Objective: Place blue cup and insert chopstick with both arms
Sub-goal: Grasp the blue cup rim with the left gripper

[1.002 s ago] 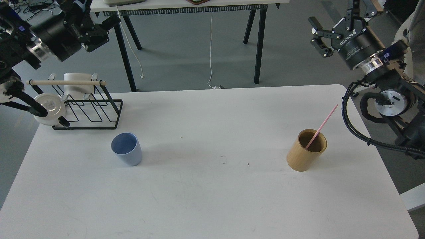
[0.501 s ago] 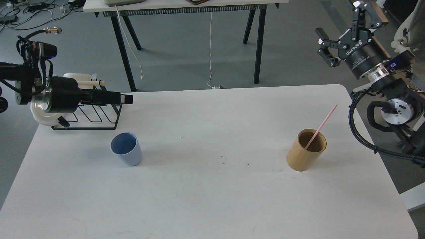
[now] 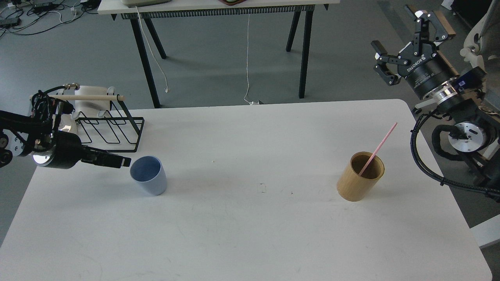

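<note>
The blue cup (image 3: 149,175) stands upright on the white table (image 3: 250,234), left of centre. My left gripper (image 3: 119,161) is low over the table, just left of the cup's rim and pointing at it. It is seen side-on, so its fingers cannot be told apart. The pink chopstick (image 3: 378,149) leans in the tan wooden holder (image 3: 360,176) at the right, its top end pointing up and to the right. My right gripper (image 3: 398,43) is open and empty, high above and beyond the table's far right corner.
A black wire rack (image 3: 109,127) with a pale wooden rod (image 3: 88,97) and white dishes stands at the far left corner, behind my left arm. Another table's legs (image 3: 302,50) stand on the floor behind.
My left arm has come down from high at the far left to table height, its gripper now beside the blue cup. My right gripper has shifted slightly right and down. Cup, holder and chopstick have not moved.
</note>
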Robot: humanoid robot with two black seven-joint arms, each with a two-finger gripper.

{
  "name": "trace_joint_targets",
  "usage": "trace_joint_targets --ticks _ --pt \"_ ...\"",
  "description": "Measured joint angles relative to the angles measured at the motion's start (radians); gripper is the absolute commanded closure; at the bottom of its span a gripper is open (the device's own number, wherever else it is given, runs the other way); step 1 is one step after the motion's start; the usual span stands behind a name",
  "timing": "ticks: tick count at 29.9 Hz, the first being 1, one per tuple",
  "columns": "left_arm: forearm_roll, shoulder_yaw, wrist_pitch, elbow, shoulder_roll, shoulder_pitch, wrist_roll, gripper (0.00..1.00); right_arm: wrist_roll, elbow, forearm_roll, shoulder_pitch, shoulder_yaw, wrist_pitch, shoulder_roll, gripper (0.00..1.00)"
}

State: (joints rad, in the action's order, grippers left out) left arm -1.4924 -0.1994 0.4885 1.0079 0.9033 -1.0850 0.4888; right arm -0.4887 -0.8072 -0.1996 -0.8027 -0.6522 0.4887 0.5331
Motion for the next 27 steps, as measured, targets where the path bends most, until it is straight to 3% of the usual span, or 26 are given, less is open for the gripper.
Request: trace_joint_targets --ticks 17,27 --pt "0.016 0.011 0.0 -0.067 -0.083 0.034 0.0 0.07 0.0 -0.001 0.0 0.015 -0.01 0.0 0.03 0.03" --pt "0.023 0.013 -0.017 -0.122 -0.127 0.078 0.0 0.24 0.0 -0.001 0.0 0.019 -0.012 0.0 0.03 0.03"
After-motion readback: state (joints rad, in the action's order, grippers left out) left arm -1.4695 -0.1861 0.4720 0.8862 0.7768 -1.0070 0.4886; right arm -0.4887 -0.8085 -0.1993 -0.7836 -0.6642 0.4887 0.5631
